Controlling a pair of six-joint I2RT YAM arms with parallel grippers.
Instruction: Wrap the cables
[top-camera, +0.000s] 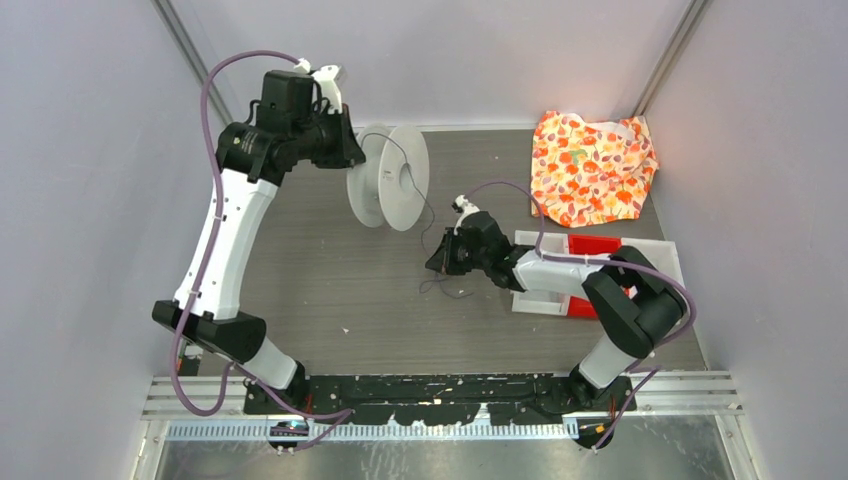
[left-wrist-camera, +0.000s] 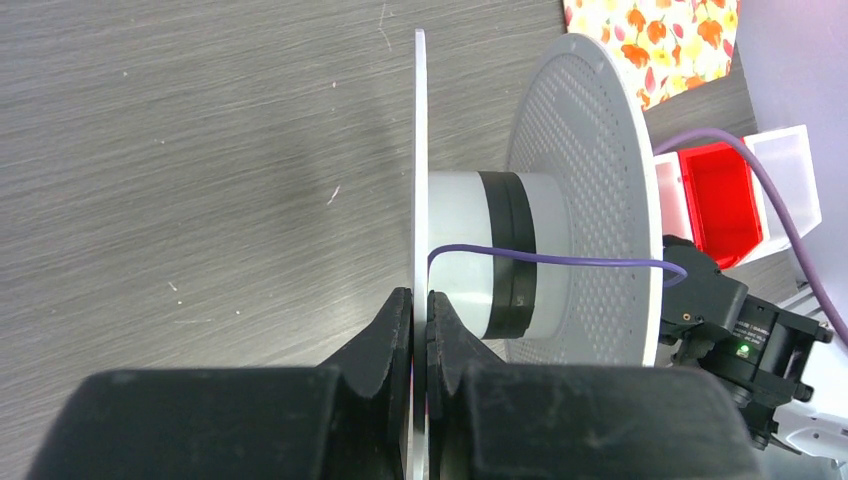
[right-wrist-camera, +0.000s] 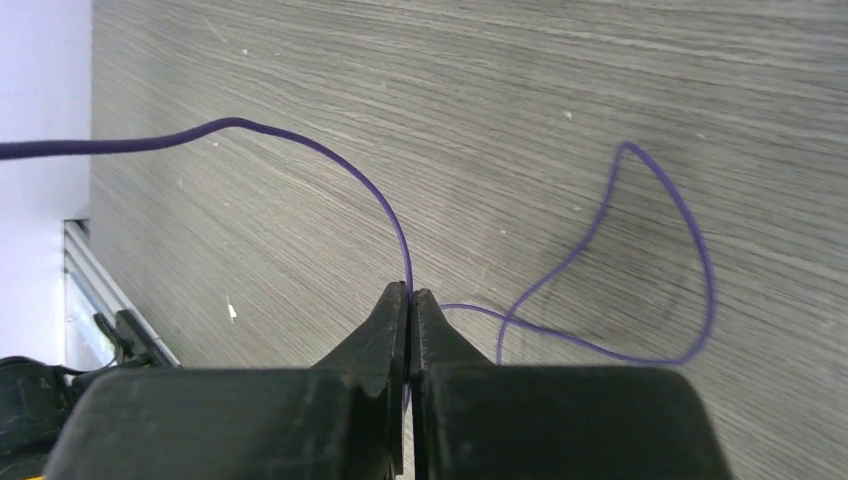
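A white spool (top-camera: 388, 178) hangs in the air above the back of the table, with a black band (left-wrist-camera: 510, 253) around its hub. My left gripper (left-wrist-camera: 420, 300) is shut on the spool's thin near flange (left-wrist-camera: 420, 150). A thin purple cable (right-wrist-camera: 330, 155) runs from the spool's hub (left-wrist-camera: 560, 260) down to my right gripper (right-wrist-camera: 411, 296), which is shut on the cable just above the table. The cable's loose end lies in a loop (right-wrist-camera: 660, 260) on the table to the right of the fingers. In the top view the right gripper (top-camera: 440, 262) is in front of the spool.
A flowered orange cloth (top-camera: 592, 168) lies at the back right. Red and white bins (top-camera: 575, 275) sit under the right arm. Thick purple hoses (top-camera: 215, 130) run along both arms. The table is grey wood grain (top-camera: 340, 280).
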